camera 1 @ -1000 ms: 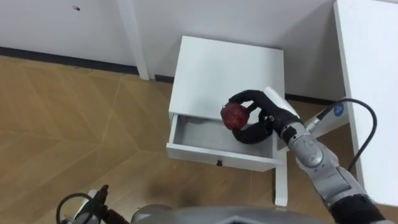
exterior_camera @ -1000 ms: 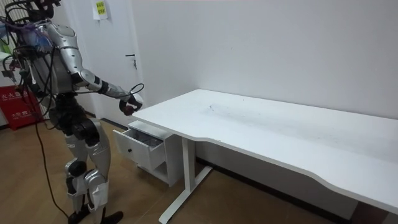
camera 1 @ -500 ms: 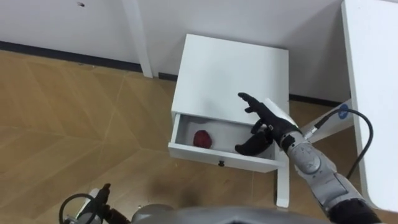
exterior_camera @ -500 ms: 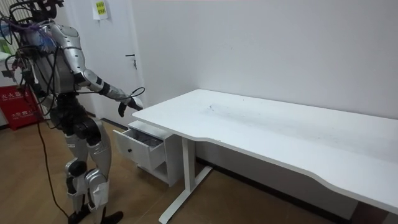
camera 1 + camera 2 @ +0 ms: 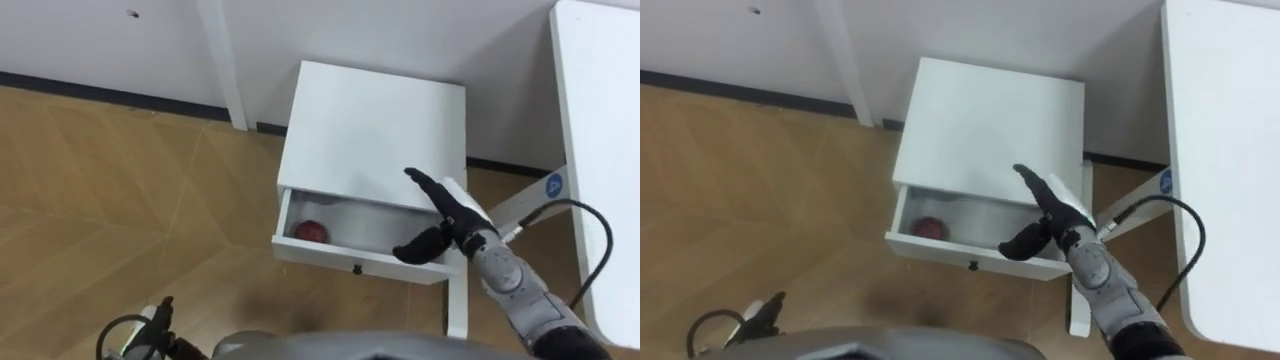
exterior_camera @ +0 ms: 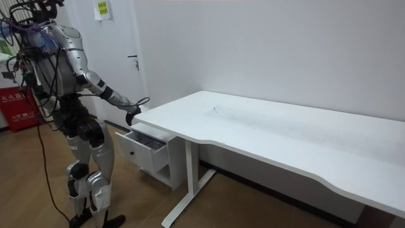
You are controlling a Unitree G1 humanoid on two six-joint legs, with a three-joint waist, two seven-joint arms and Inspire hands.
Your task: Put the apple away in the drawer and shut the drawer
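Your right hand (image 5: 446, 215) hangs spread wide and empty over the right end of the open drawer (image 5: 352, 263), right of centre in the frame. The apple (image 5: 312, 231) lies inside the drawer at its left end, well apart from that hand. The drawer front runs left to right just below the hand, ready to be pushed toward the cabinet (image 5: 370, 130). Your left hand (image 5: 150, 330) sits at the lower left edge, and I cannot tell its state.
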